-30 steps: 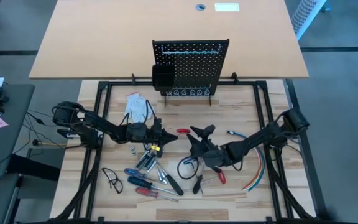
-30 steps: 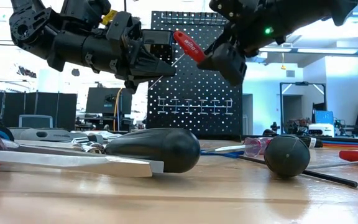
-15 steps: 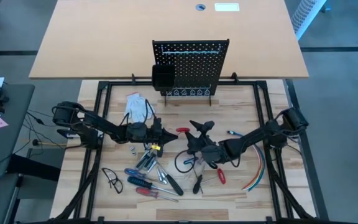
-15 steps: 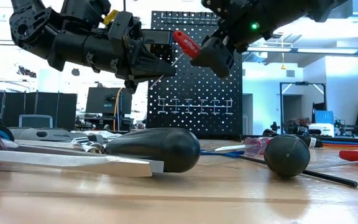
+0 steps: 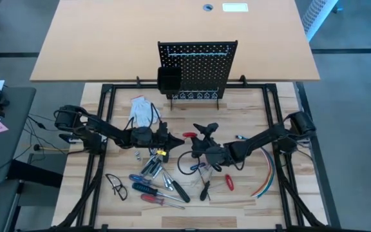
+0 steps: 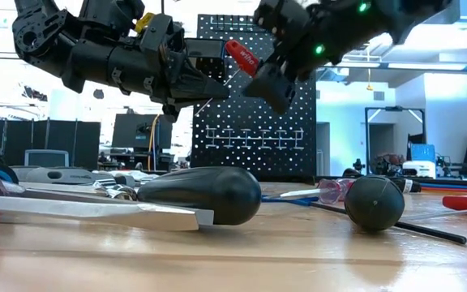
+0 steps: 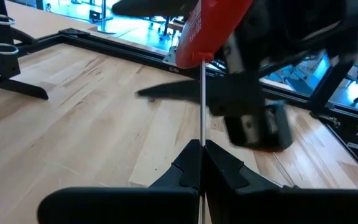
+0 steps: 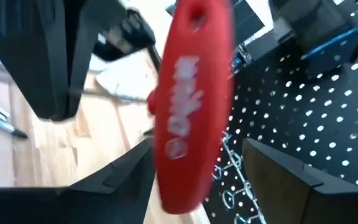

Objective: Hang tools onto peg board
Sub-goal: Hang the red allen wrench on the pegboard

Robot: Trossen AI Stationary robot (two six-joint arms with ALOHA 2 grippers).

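A scatter of tools (image 5: 156,180) lies on the near part of the wooden table (image 5: 250,200), seen from above: red-, blue- and black-handled screwdrivers fanned beside a pair of safety glasses (image 5: 115,185). At table height the nearest of them fill the view, a black-handled screwdriver (image 6: 197,195) lying on its side behind the flat blade of a red-handled one, and a second black handle (image 6: 374,203) just to its right.

Above this clutter, at mid-table, the two arms meet. The left gripper (image 5: 171,143) is clenched on the thin metal shaft of a red-handled screwdriver (image 6: 242,57), held clear of the table with its handle raised toward the right arm; the left wrist view shows the two dark fingers (image 7: 188,163) pressed together around the shaft. The right gripper (image 5: 193,147) reaches in from the other side with its fingers spread, one finger on each side of the red handle in its own wrist view; whether they touch it cannot be told.

A bundle of coloured cables (image 5: 266,174) curves along the table's right side, and a white glove (image 5: 142,108) lies behind the left arm.

Farthest back, the peg board (image 5: 201,67) stands upright on its feet at the table's rear edge, a black bin (image 5: 169,80) on its left part. No tool can be seen hanging on it.
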